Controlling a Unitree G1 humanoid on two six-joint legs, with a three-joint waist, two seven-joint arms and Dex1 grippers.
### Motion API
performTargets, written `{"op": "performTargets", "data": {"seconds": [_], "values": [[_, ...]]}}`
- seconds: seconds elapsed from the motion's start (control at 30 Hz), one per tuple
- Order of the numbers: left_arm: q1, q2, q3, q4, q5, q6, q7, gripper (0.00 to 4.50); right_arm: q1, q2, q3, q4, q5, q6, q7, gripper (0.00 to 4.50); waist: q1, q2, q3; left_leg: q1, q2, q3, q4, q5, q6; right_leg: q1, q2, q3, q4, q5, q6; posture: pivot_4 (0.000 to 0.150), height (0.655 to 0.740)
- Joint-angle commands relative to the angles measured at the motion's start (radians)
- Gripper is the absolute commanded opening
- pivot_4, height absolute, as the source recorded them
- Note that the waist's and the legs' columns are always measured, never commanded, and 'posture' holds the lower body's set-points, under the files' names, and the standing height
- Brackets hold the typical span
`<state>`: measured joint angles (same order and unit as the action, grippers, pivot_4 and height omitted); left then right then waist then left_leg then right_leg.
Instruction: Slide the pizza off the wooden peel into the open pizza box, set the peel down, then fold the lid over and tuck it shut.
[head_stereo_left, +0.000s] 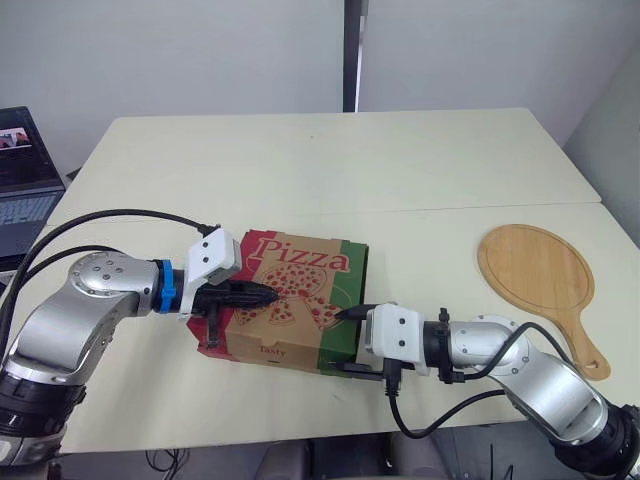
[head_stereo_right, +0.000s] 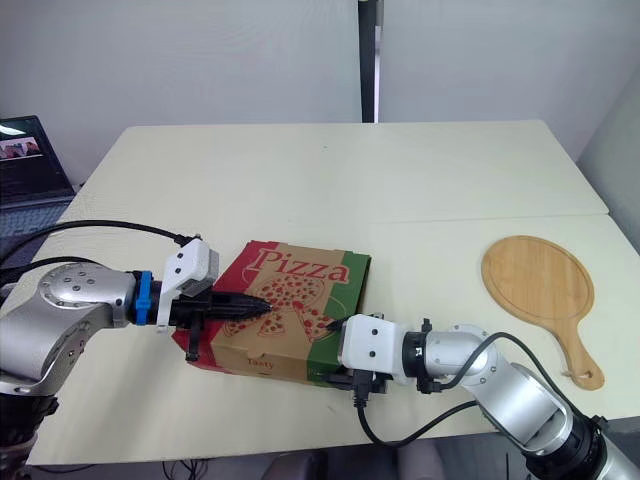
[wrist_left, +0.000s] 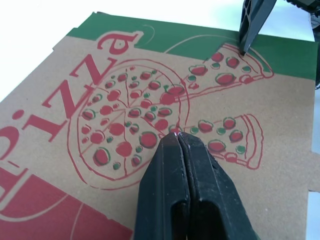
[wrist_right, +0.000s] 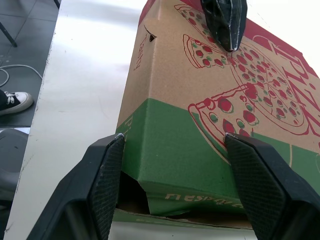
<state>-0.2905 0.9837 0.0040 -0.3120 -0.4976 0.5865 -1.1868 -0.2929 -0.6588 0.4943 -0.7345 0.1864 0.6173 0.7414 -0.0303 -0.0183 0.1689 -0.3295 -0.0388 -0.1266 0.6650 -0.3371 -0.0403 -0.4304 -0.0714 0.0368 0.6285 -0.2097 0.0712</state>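
One cream counter (head_stereo_left: 330, 170) bears one closed cardboard pizza box (head_stereo_left: 312, 300) reading "Pizza" and "Tasty", and one round wooden peel (head_stereo_left: 535, 270) well apart to its right. Left gripper (head_stereo_left: 268, 294), pressed together, touches the lid (wrist_left: 75, 150); right gripper (wrist_right: 174, 150) is spread around the box's green corner.

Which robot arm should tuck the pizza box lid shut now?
Probably the right. The right fingers are open around the pizza box front corner, just where the front flap looks untucked. The left fingers are shut over the middle of the lid, away from that edge.
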Motion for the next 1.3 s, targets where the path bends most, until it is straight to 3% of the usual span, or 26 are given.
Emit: {"op": "performTargets", "data": {"seconds": [0.03,0.77,1.13,1.3], "values": [[-0.014,-0.001,0.019,-0.01,-0.012,0.001,0.001,0.0,-0.006,0.012,-0.008,0.003,-0.028,-0.02,-0.012,3.41,0.0,0.0,0.0,0.0,0.0,0.0,0.0,0.0,0.0,0.0,0.0,0.0,0.0,0.0,0.0,0.15,0.74],[0.052,0.023,0.003,-0.023,0.041,-0.052,-0.017,0.0,0.009,0.027,-0.032,-0.02,-0.049,0.028,-0.015,3.41,0.0,0.0,0.0,0.0,0.0,0.0,0.0,0.0,0.0,0.0,0.0,0.0,0.0,0.0,0.0,0.15,0.74],[0.079,0.016,-0.004,-0.006,0.071,-0.09,-0.007,0.0,0.132,0.002,-0.282,-0.166,0.225,0.145,0.032,3.41,0.001,0.0,0.0,0.0,0.0,0.0,0.0,0.0,0.0,0.0,0.0,0.0,0.0,0.0,0.0,0.15,0.74],[0.078,0.008,-0.009,0.003,0.08,-0.101,-0.005,0.0,0.065,0.04,-0.242,-0.092,0.202,0.153,-0.022,3.24,-0.001,0.0,0.0,0.001,0.0,0.0,0.0,0.0,0.0,0.0,0.0,0.0,0.0,0.0,0.0,0.15,0.74]]}}
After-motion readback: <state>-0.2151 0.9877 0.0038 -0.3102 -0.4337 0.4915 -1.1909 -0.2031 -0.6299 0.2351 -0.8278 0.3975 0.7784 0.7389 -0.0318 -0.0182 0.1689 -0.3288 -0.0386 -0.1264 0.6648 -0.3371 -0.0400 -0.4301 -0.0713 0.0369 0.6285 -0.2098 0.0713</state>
